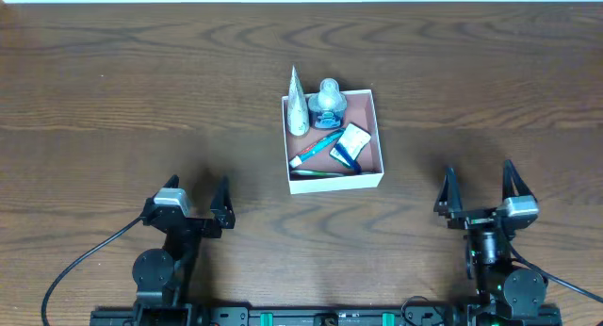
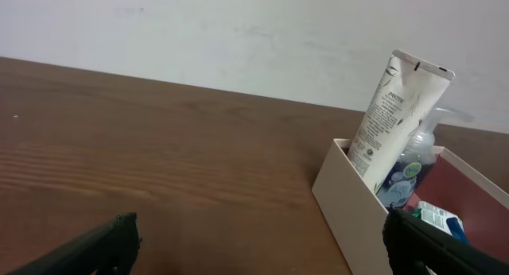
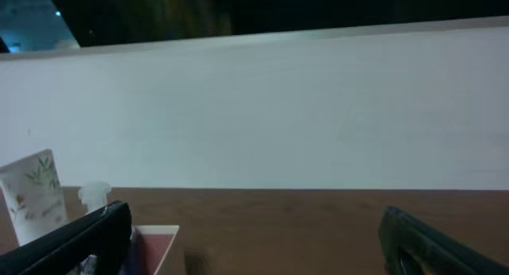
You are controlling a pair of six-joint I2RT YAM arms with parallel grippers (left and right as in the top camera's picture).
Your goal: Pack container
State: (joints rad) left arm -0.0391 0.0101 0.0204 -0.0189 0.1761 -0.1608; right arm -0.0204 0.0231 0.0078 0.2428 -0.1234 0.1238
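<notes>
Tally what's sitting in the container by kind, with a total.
Tube: 1
Pump bottle: 1
White packet: 1
Blue sticks: 2
Green stick: 1 (too small to identify)
Total: 6 inside the container

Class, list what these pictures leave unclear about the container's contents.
Overhead: lettering on the white packet is too small.
Left wrist: frame edge cuts off the container's right side; the tube hides part of the pump bottle.
Right wrist: a gripper finger covers much of the container.
</notes>
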